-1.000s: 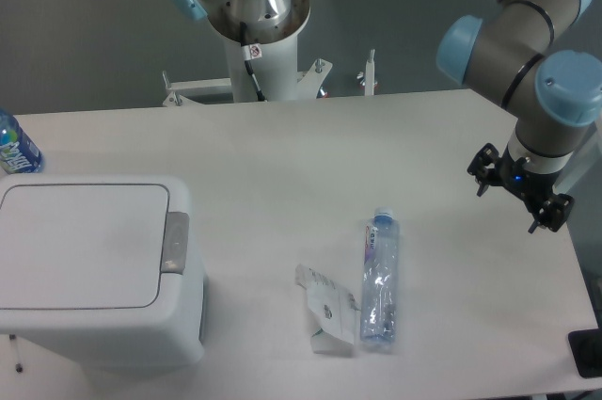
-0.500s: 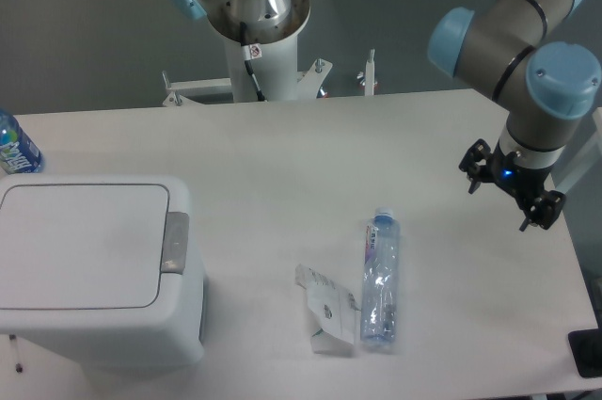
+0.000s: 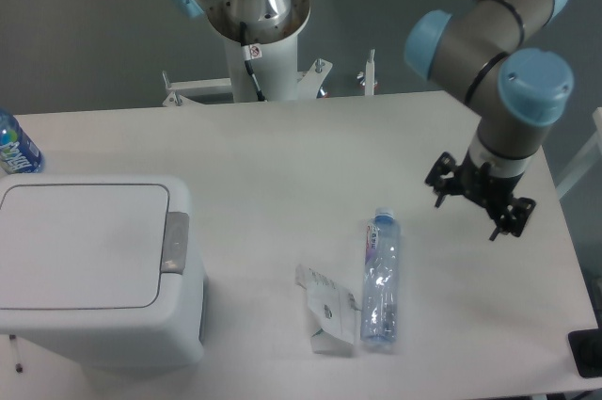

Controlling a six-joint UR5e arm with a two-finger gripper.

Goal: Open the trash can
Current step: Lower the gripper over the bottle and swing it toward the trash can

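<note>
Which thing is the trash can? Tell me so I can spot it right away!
Look at the white table, then at its front-left corner. The trash can is the big white box there, with a flat closed lid and a grey latch, far bigger than the bottle lying nearby.

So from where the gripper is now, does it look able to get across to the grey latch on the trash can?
Probably yes. The gripper hangs open above the table's right side, and only a flat-lying bottle and a crumpled carton lie between it and the trash can; its grey latch is uncovered.

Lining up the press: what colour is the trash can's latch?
Grey, on the white trash can; latch clearest in the fixed camera.
</note>
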